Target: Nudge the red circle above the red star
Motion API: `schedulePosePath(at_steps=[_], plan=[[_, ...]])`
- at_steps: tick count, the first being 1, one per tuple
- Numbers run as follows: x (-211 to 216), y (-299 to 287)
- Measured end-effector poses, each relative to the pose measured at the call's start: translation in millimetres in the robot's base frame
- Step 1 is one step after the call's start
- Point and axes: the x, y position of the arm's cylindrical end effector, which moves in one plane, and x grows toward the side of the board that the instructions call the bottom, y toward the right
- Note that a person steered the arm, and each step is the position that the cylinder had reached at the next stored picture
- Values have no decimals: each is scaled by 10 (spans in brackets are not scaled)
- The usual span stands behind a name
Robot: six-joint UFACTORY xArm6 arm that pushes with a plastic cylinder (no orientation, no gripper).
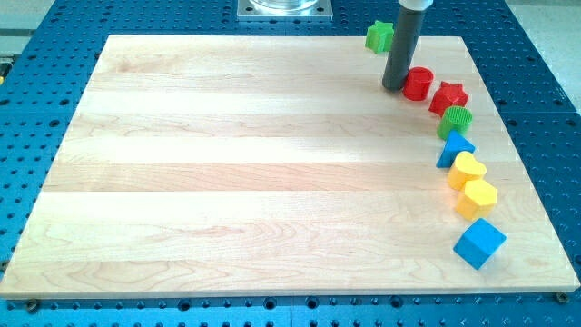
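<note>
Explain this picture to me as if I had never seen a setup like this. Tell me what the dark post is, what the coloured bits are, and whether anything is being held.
There is one picture, from a single camera looking down at an angle on a pale wooden board resting on a blue perforated table.

The dark post is the end of a robot arm. It has no claw, only a straight rod, and its lower end, my tip, slides over the board to push blocks. Nothing is held.

My tip stands right beside the red circle, on its left in the view. The red star lies just right of the circle and slightly lower.

From there a curved row runs down the view's right: green circle, blue triangle, yellow heart, yellow hexagon, blue cube. A green star sits at the board's top edge.
</note>
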Motion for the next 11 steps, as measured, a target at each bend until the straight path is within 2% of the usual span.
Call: schedulePosePath(at_steps=[1, 2, 4, 7, 8, 9, 10, 11], plan=[[288, -290], [430, 57], [-131, 166], [-168, 470], [-235, -137], [-624, -969], [-1121, -903], [-1183, -768]])
